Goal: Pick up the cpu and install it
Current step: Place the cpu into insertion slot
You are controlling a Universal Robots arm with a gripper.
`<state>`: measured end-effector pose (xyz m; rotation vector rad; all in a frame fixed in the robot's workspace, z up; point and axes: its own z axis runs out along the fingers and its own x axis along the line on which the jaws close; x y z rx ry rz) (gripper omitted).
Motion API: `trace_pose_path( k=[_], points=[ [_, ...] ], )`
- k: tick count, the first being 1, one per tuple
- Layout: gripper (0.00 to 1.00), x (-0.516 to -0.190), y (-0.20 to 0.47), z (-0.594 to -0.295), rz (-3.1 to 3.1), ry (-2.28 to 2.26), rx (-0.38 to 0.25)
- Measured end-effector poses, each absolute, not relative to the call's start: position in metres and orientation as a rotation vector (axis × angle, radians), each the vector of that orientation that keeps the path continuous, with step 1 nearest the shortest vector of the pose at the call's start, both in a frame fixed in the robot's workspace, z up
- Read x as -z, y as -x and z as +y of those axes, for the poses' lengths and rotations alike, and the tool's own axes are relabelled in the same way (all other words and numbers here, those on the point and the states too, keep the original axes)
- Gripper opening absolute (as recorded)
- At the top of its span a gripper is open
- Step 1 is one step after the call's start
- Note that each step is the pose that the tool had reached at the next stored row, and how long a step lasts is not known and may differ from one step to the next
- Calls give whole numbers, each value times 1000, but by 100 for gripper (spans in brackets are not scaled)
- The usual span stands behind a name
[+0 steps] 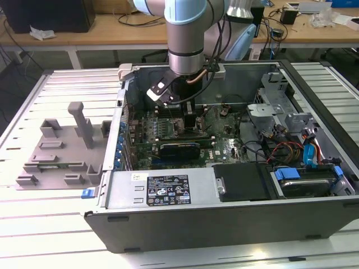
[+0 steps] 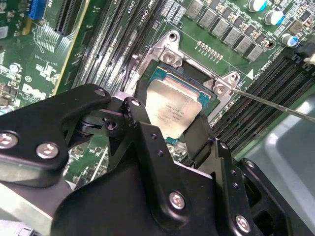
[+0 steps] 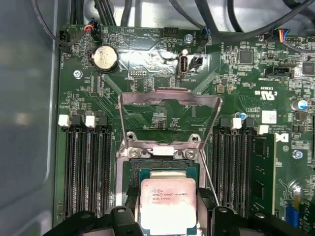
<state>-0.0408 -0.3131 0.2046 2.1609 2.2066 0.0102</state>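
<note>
Two black fingers (image 2: 141, 122) of the gripper (image 2: 170, 117) clamp opposite edges of the cpu (image 2: 173, 109), which lies flat over the open socket (image 3: 165, 169); whether it is fully seated I cannot tell. Beyond it a metal load plate (image 3: 170, 96) stands raised on the green motherboard (image 3: 236, 73), inside the open computer case (image 1: 168, 224). Farther off, a grey tray (image 1: 61, 151) lies at the exterior view's left.
</note>
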Motion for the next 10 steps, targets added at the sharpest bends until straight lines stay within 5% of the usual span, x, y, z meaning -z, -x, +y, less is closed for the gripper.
trace_pose_path(
  k=[10],
  points=[
    [54,-199,41,-312,2188,-2195,-27]
  ],
)
